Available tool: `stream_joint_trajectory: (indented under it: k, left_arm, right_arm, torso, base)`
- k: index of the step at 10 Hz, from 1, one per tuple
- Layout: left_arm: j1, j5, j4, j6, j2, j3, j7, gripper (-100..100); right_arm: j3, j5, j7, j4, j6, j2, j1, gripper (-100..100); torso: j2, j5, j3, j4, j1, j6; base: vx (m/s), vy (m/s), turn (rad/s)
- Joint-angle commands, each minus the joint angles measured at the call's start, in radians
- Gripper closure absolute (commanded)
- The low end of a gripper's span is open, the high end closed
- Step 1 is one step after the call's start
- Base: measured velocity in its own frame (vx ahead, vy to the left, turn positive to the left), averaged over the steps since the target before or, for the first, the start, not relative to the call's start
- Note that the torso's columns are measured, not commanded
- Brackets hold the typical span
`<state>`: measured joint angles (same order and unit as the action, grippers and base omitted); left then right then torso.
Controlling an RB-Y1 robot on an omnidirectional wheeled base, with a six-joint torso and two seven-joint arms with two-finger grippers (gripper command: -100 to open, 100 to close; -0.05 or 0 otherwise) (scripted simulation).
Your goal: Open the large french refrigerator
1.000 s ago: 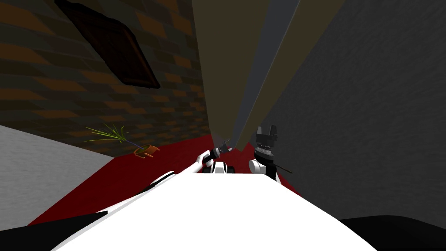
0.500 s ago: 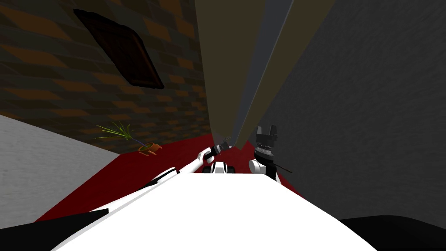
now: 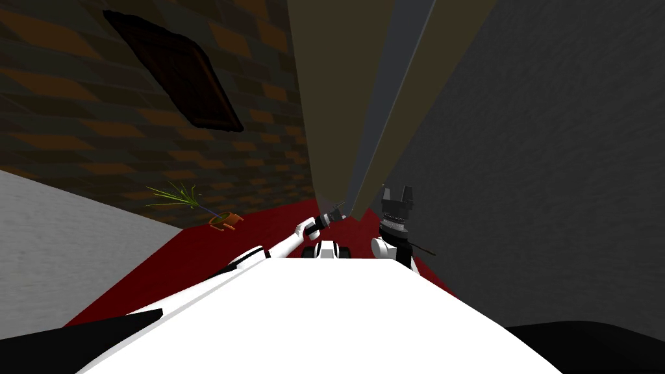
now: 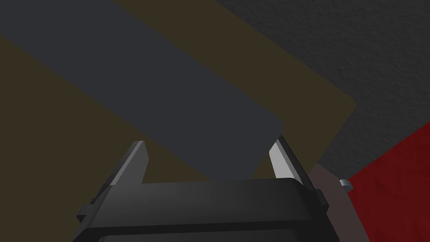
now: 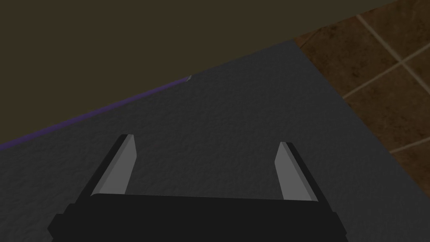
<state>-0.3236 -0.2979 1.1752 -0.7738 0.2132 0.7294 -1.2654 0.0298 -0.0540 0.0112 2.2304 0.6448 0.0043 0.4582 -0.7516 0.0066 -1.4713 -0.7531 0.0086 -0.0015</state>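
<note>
The plant and picture frame in the head view have slid a little to the right since a second ago, which is my own turn and not the room's. The left arm has crept slightly closer to the foot of the tall cabinet.

At upper left a dark picture frame (image 3: pixel 172 71) hangs on the brick wall (image 3: pixel 65 130). Below it, left of centre, a potted plant (image 3: pixel 223 219) stands on the red floor (image 3: pixel 182 266). Just under the centre the left gripper (image 3: pixel 336 213) reaches to the bottom end of the refrigerator (image 3: pixel 338 97), a tall olive-brown body with a dark grey strip (image 3: pixel 389 97) running up it at top centre. In the left wrist view its fingers (image 4: pixel 136 161) are spread wide and the strip's end lies in line between them, not pinched. Right of it the right gripper (image 3: pixel 398 191) points upward, spread and empty, near the dark grey wall (image 3: pixel 552 162) on the right side.

Whether the strip is a handle I cannot tell. If it is a flat face, I judge that closing here may catch only an edge and slip off. A door swinging out could also strike the right arm, which stands near.
</note>
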Motion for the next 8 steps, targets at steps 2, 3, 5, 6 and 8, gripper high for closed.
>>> stream_joint_trajectory:
  k: [2,3,5,6,8]
  left_arm:
    - [-0.022,0.007,0.031,-0.002,-0.008,-0.010,-0.013,-100]
    - [-0.022,0.007,0.031,-0.002,-0.008,-0.010,-0.013,-100]
    - [-0.036,0.007,0.040,0.014,-0.007,-0.011,-0.026,-100]
    - [-0.036,0.007,0.040,0.014,-0.007,-0.011,-0.026,-100]
    - [-0.016,-0.003,0.021,0.040,0.008,0.004,-0.024,-100]
  right_arm:
    - [0.000,0.000,0.000,0.000,0.000,0.000,0.000,0]
    - [0.000,0.000,0.000,0.000,0.000,0.000,0.000,0]
    - [0.000,0.000,0.000,0.000,0.000,0.000,0.000,0]
    - [0.000,0.000,0.000,0.000,0.000,0.000,0.000,0]
    - [0.000,0.000,0.000,0.000,0.000,0.000,0.000,0]
  torso:
    - [-0.002,0.000,0.001,-0.001,0.001,-0.001]
    - [-0.001,0.001,0.000,-0.002,0.001,-0.001]
    - [-0.004,0.001,0.002,-0.004,0.001,0.000]
    - [-0.004,0.002,0.001,-0.006,0.001,-0.001]
    - [-0.004,0.002,0.001,-0.005,0.001,0.000]
  base:
    - [-0.014,-0.001,-0.005]
    - [-0.001,0.001,0.014]
    - [-0.020,0.007,0.008]
    - [-0.011,0.000,-0.008]
    - [0.005,-0.004,-0.004]
